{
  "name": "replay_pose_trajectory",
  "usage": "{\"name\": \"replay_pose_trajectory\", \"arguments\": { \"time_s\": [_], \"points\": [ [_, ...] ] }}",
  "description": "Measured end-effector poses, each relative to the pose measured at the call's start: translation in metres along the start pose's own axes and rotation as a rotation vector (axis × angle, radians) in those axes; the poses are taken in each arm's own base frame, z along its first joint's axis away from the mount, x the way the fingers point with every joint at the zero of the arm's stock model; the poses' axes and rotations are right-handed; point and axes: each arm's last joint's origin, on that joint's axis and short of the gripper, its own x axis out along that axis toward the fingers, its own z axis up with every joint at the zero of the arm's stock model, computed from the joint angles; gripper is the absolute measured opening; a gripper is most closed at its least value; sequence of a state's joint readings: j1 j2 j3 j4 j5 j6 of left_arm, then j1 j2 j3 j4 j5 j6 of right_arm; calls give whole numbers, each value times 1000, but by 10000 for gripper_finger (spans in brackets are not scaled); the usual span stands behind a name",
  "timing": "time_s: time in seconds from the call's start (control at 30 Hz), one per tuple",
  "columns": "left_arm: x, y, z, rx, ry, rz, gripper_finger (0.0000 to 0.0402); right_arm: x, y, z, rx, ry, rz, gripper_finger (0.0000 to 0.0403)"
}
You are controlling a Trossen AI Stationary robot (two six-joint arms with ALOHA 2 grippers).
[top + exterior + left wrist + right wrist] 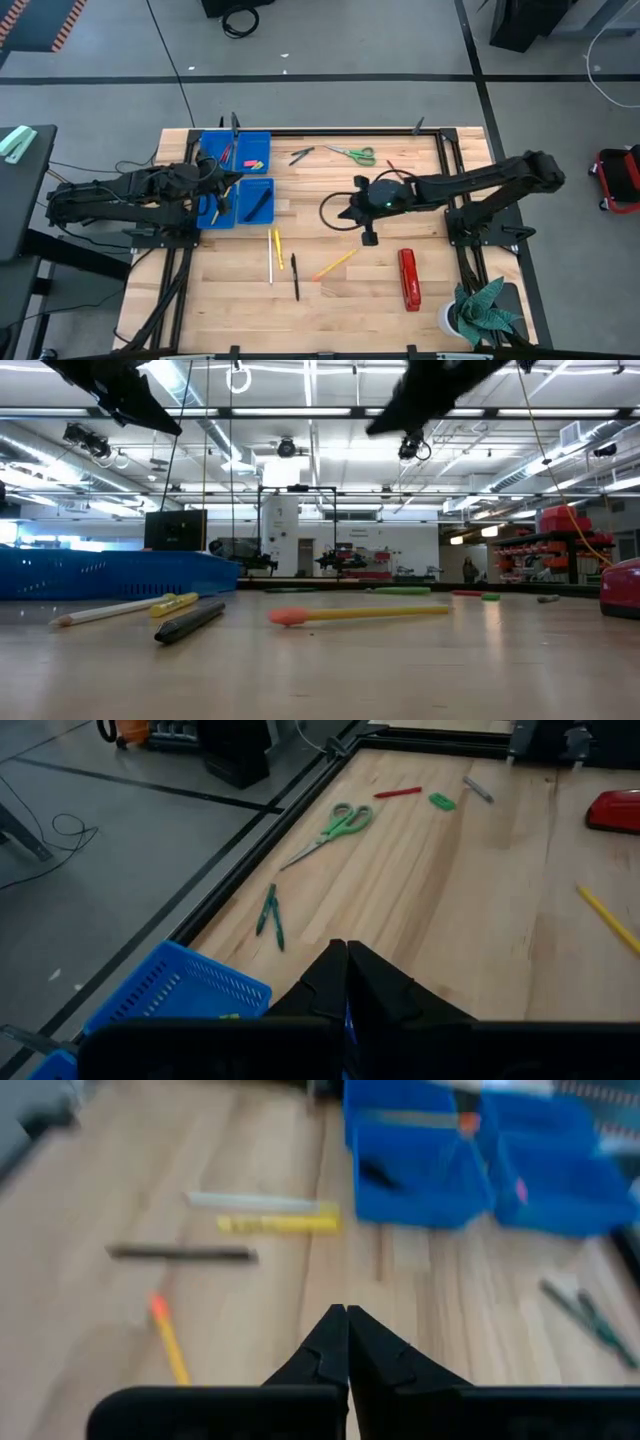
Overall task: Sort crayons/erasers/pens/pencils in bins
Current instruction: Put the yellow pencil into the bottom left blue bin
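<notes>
Left gripper (222, 190): dark two-finger hand above the bright-blue plastic bins (236, 175) near the bench's far left corner; in the left wrist view its fingers (372, 982) are pressed together with nothing between them.
Right gripper (343, 213): at mid-bench, hanging above bare wood; in the right wrist view the fingers (365, 1350) meet at the tips and carry nothing.
Bins: the rectangular blue trays sit as a cluster by the left edge; a small yellow eraser (255, 162) and a pink piece lie in the far one, a dark pen (258, 204) in the near one.
Loose pencils and marker: a long white pencil (270, 256) and a short yellow marker (278, 249) lie side by side toward the near edge; a yellow pencil with an orange end (334, 265) lies slanted just right of them.
Loose pen: a thin black pen (295, 276) lies nearest the front edge, between the white pencil and the orange-ended one.
Other things: green-handled scissors (351, 153) and a dark green-grey pair of sticks (301, 155) near the far edge; a long red stapler (408, 278) toward the near right corner; a potted plant with striped leaves (482, 310) at that corner.
In the way: nothing lies between the right gripper and the loose sticks; the stapler is well apart from them.
</notes>
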State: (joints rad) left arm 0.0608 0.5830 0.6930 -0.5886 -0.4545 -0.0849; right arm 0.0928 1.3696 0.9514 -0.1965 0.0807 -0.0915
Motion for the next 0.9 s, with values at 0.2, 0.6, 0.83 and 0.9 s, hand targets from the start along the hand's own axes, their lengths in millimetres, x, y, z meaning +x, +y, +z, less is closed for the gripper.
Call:
{"name": "replay_pose_trajectory", "arguments": {
  "time_s": [0.2, 0.6, 0.83, 0.9],
  "points": [
    [0, 0, 0, -4, 0, 1, 19, 45, 16, -18, -29, 97, 184, 67],
    [0, 0, -1, 23, 6, 1, 26, 91, 104, -4, -284, 467, 444, 141],
    [0, 0, -1, 52, 4, 1, 20, 65, 142, 11, -136, 489, 416, 129],
    [0, 0, -1, 43, 5, 1, 19, 57, 158, 10, -111, 495, 432, 126]
  ]
}}
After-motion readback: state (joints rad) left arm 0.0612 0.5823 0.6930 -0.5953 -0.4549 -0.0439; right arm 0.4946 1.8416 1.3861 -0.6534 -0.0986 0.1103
